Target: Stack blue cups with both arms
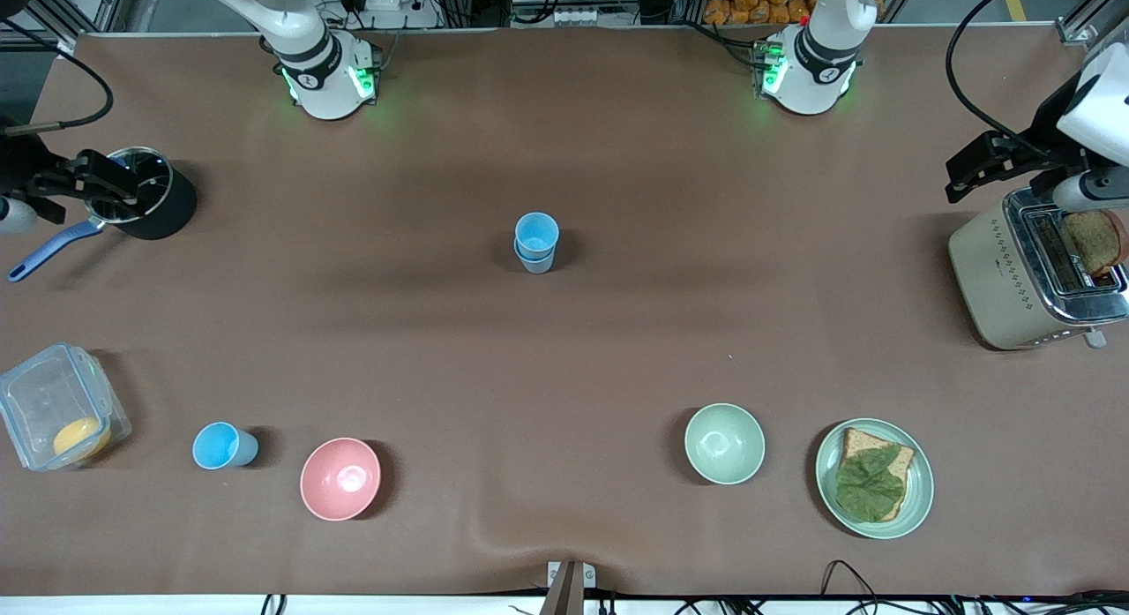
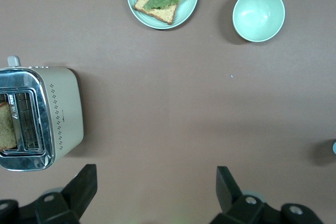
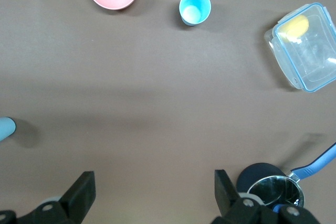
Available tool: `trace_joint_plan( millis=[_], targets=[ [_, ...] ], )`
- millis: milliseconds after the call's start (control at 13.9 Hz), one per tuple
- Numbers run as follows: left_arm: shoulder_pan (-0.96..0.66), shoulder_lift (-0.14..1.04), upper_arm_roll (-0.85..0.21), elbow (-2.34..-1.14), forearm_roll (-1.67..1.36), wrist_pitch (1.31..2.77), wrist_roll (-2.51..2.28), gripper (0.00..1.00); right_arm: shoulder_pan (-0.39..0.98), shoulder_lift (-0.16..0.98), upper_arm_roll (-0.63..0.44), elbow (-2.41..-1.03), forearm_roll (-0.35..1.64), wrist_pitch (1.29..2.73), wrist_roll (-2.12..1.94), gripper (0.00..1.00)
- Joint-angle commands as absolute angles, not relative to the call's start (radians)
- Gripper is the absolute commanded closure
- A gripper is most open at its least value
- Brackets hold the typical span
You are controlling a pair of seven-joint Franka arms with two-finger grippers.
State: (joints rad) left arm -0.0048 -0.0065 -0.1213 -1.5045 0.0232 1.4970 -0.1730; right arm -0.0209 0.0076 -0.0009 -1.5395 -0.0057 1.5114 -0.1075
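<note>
The two blue cups (image 1: pixel 536 242) stand nested one in the other, upright, at the middle of the table. A sliver of them shows at the edge of the left wrist view (image 2: pixel 334 148) and of the right wrist view (image 3: pixel 5 128). My left gripper (image 1: pixel 970 169) hangs open and empty (image 2: pixel 156 187) over the table beside the toaster, at the left arm's end. My right gripper (image 1: pixel 88 183) hangs open and empty (image 3: pixel 155 190) by the black pot at the right arm's end. Both are well apart from the cups.
A deeper blue cup (image 1: pixel 220 446) and a pink bowl (image 1: pixel 340 478) stand near the front camera, with a clear lidded container (image 1: pixel 35 394) beside them. A green bowl (image 1: pixel 724 443) and a plate (image 1: pixel 924 483) with toast and lettuce stand toward the left arm's end. There is also a toaster (image 1: pixel 1005 280) and a pot (image 1: pixel 145 196).
</note>
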Motion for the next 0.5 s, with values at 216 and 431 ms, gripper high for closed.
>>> trace_joint_plan(
  millis=[216,431],
  targets=[
    [-0.012,0.0,-0.11,-1.505,-0.008,1.486,-0.158,0.0,-0.046,0.005,0.015,-1.528,-0.02,1.483,-0.12,0.0],
    [-0.012,0.0,-0.11,-1.505,-0.005,1.486,-0.158,0.0,-0.046,-0.002,0.017,-1.528,-0.02,1.479,-0.112,0.0]
  ],
)
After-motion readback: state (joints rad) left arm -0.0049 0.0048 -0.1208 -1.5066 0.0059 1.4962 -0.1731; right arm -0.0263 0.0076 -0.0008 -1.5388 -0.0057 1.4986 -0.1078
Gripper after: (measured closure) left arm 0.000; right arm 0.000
